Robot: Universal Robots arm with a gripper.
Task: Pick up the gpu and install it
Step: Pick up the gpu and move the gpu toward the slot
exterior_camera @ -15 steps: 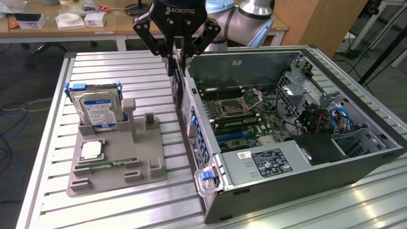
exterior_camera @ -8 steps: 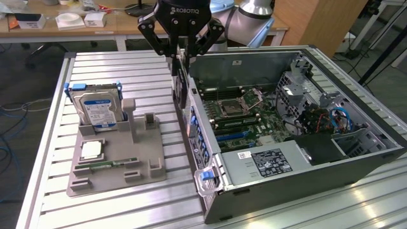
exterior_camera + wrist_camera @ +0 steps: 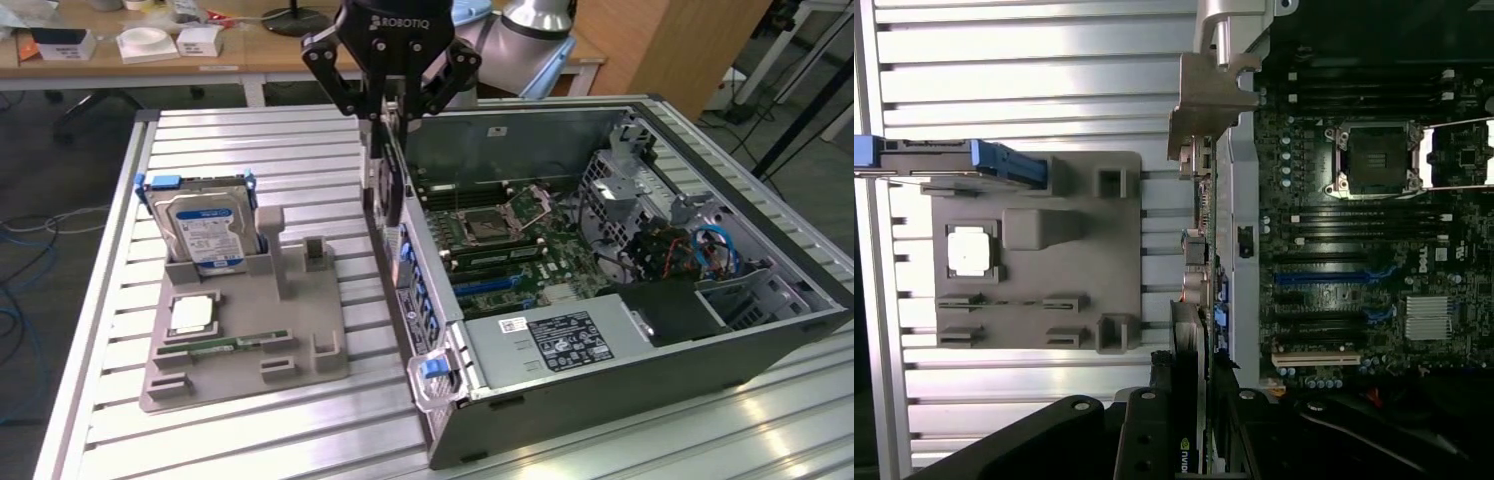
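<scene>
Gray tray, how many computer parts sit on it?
3. The hard drive stands upright at the far end of the gray tray, the square chip lies nearer the camera, the memory stick nearer still. More could hide behind the drive.

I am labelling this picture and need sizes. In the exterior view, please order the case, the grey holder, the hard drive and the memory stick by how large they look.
1. case
2. grey holder
3. hard drive
4. memory stick
The gaps are plain; nearness does not change the order.
</scene>
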